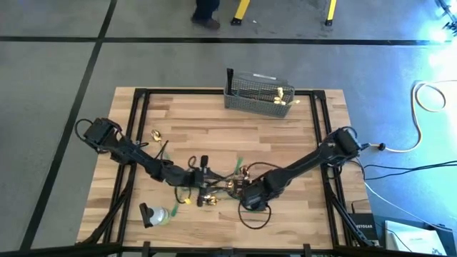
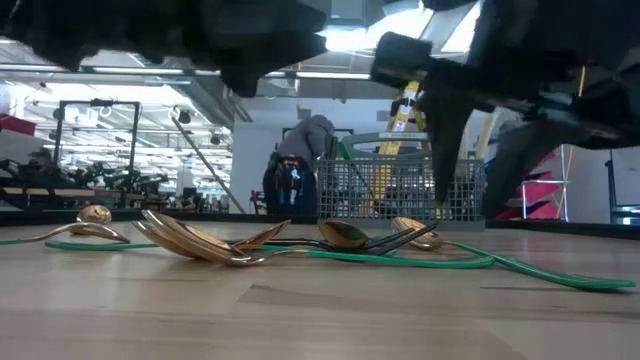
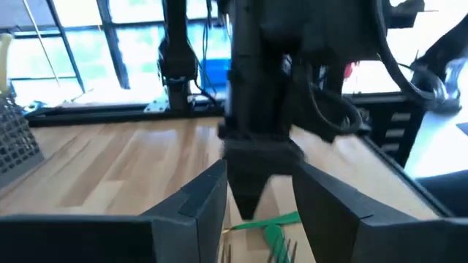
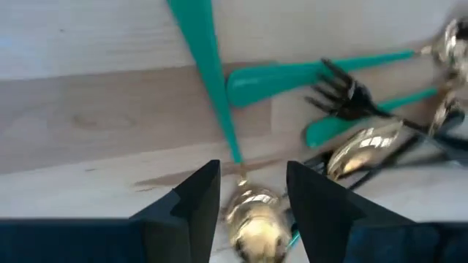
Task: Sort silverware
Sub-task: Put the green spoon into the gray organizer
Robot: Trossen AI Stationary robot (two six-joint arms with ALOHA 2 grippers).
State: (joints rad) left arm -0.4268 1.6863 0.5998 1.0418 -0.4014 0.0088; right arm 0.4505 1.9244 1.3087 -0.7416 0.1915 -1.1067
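Observation:
A heap of silverware (image 1: 214, 187) lies near the table's front middle: gold spoons (image 2: 200, 240), a dark fork (image 4: 344, 91) and green handles (image 4: 322, 69). My right gripper (image 4: 252, 193) points down over the heap and is open. Its fingers stand on either side of a gold spoon's bowl (image 4: 252, 219) without touching it, as far as I can see. My left gripper (image 3: 259, 208) is open and level just left of the heap, facing my right gripper (image 3: 256, 146). Fork tines and a green handle (image 3: 278, 232) lie on the table between its fingers. Cream-handled knives (image 1: 282, 96) stand in the mesh basket (image 1: 257, 93).
The grey mesh basket (image 2: 400, 185) stands at the table's far edge, right of the middle. A lone gold spoon (image 1: 156, 135) lies at the left. A dark object with a pale green piece (image 1: 153, 214) sits near the front left. A person (image 2: 300, 165) stands beyond the table.

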